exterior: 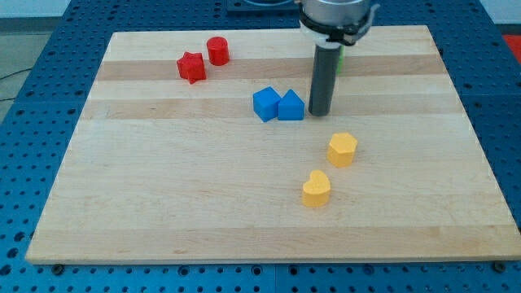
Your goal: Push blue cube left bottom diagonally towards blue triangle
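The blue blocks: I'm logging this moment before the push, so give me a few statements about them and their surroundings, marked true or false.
1. The blue cube and blue triangle touch side by side. True.
2. My tip is at the view's left of both blue blocks. False: it is just right of the blue triangle.
3. Two red blocks, a red star and a red cylinder, sit at the view's upper left. True.
4. The two yellow blocks lie above the blue ones. False: they lie lower right.
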`<state>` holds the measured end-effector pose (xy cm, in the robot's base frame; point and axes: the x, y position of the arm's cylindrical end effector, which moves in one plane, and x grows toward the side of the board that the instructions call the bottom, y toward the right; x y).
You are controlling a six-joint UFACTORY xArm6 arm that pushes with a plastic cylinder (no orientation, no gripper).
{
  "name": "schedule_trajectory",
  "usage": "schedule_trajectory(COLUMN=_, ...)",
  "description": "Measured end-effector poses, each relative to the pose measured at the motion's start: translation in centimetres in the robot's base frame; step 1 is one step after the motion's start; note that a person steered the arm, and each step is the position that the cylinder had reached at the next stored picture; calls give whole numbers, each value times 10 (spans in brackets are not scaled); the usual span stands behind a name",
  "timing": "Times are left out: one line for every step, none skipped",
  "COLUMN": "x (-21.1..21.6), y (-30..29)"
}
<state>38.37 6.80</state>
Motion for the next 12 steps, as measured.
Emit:
schedule_trajectory(x=-9, y=-35)
schedule_trajectory(x=21, y=-96)
schedule_trajectory(x=24, y=-113)
schedule_trajectory(x=4, y=-112)
schedule_trajectory(x=-8, y=-164)
schedule_trajectory(x=9, y=-217)
schedule_trajectory(x=32, y=-209)
schedule_trajectory(x=76, y=-206)
schedule_trajectory(x=78, y=-184)
schedule_trajectory(x=29, y=-158)
schedule_trajectory(x=28, y=-105)
schedule_trajectory(x=11, y=-89)
